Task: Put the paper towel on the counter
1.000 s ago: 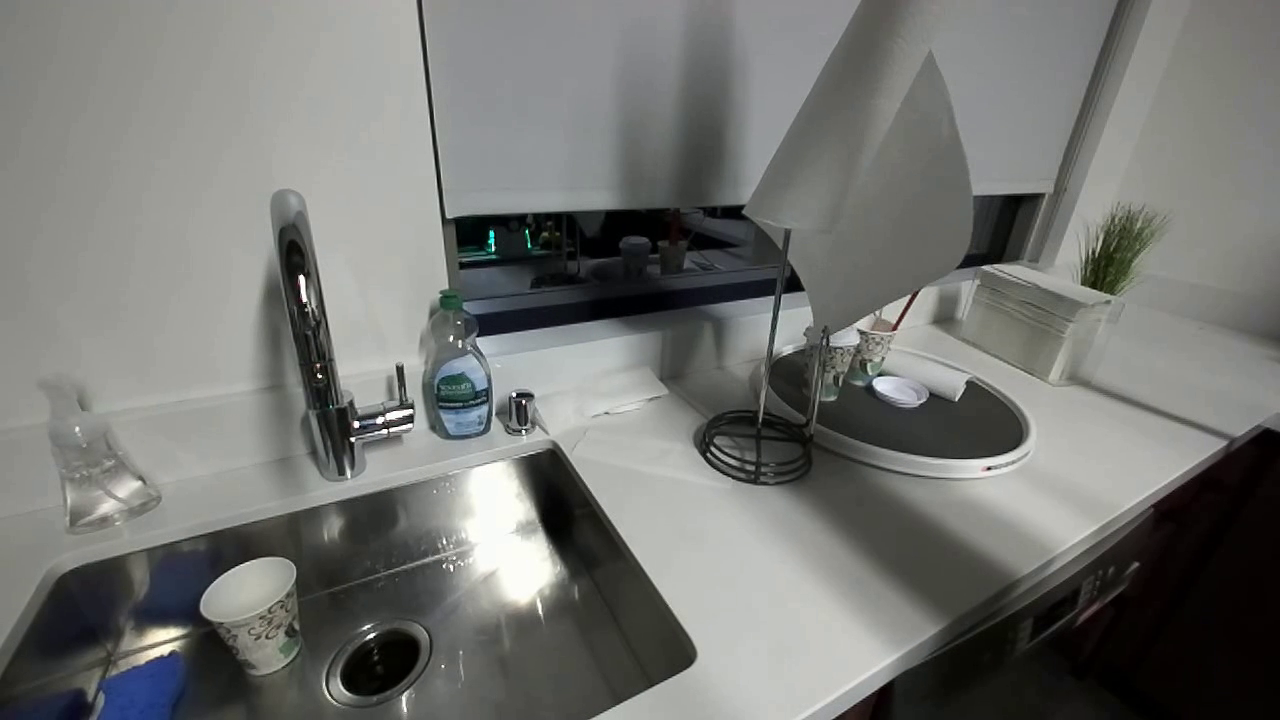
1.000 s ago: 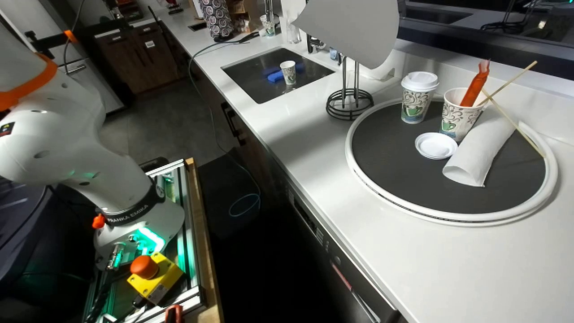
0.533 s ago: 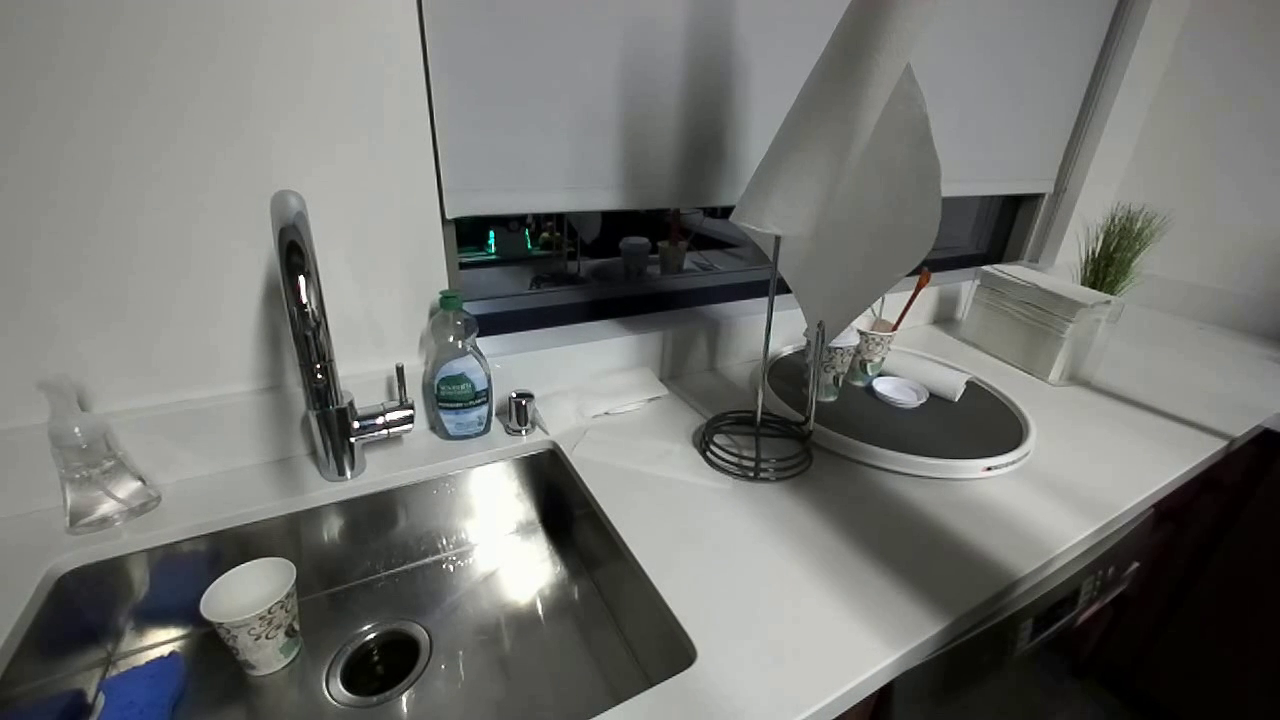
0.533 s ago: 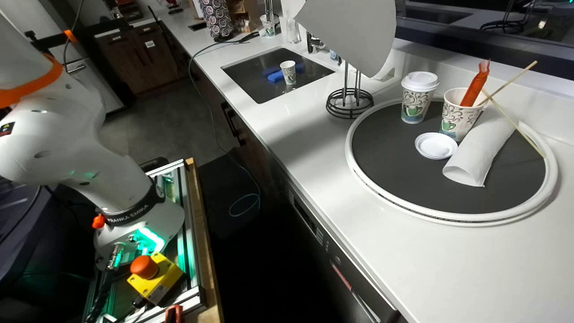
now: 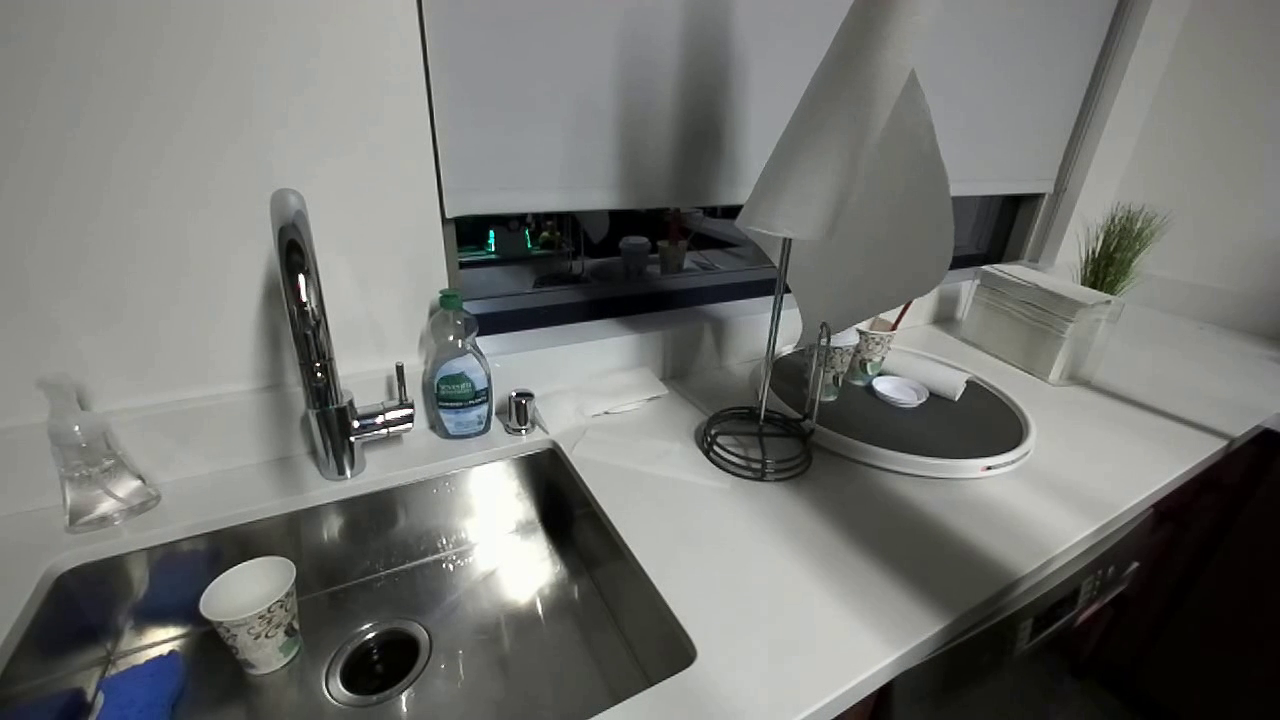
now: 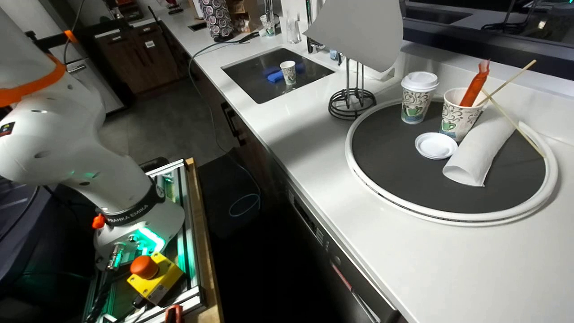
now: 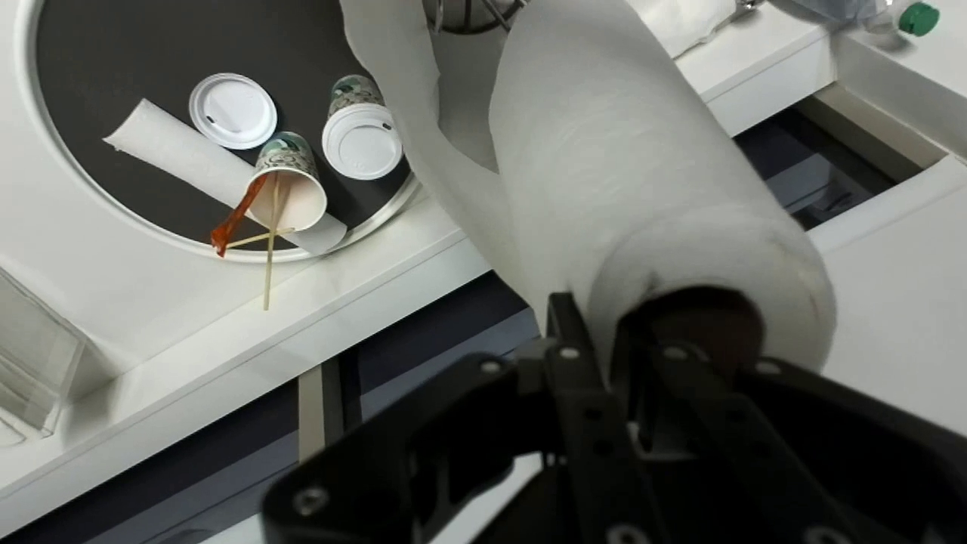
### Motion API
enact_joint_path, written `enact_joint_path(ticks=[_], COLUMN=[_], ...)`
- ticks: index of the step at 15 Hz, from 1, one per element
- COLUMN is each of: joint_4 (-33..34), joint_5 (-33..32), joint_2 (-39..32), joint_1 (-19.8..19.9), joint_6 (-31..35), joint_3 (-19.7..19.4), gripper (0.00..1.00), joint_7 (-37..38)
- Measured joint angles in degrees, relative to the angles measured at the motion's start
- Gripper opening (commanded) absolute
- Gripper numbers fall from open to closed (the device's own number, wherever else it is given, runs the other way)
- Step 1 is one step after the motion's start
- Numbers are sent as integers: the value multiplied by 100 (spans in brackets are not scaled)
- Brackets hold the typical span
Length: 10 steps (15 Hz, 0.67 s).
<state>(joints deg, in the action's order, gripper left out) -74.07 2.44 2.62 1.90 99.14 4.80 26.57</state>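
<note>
One paper towel roll (image 5: 835, 150), white, tilted, held up over the tabletop (image 5: 790, 590); lower end above the base of a wire holder (image 5: 760, 425), upper end beyond the frame in both exterior views. One loose sheet (image 5: 895, 215), trailing from the roll on the side nearer the tray (image 6: 394, 170). One gripper (image 7: 597, 325), closed on the roll's wall at the upper rim: one finger outside the paper, its mate apparently within the core. One post (image 5: 777, 300), rising from the holder to the roll's lower rim; whether its tip stands inside the core cannot be told.

Step in hand, by judgement: lowering the roll onto the holder's post, placing not yet done.

Handling notes. Lowering: along the post's own line, slowly, until no gap shows under the roll; a sideways pull would likely drag or tip the holder. Grip: a pinch at one edge only, so the roll probably swings; short, unhurried moves suit it. Sheet: best carried high past the tray, where it could sweep the lidded cup (image 6: 417, 103) or the open cup (image 6: 453, 123). Destination: the wire holder, with the roll over its post. Setting down: bring the roll nearer upright, let the lower end seat fully, check that the sheet is not folded beneath, then part the fingers gradually and withdraw straight up.
</note>
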Motion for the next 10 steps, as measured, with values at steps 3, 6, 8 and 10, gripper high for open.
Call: enact_joint_path(ticks=[3, 6, 8, 10], joint_4=[160, 226, 226, 221], joint_5=[-166, -284, -351, -350], joint_2=[31, 28, 27, 18], joint_1=[-4, -4, -3, -2], joint_6=[-311, -316, -316, -316], joint_3=[62, 82, 82, 82], gripper=[3, 12, 3, 3], joint_7=[0, 0, 0, 0])
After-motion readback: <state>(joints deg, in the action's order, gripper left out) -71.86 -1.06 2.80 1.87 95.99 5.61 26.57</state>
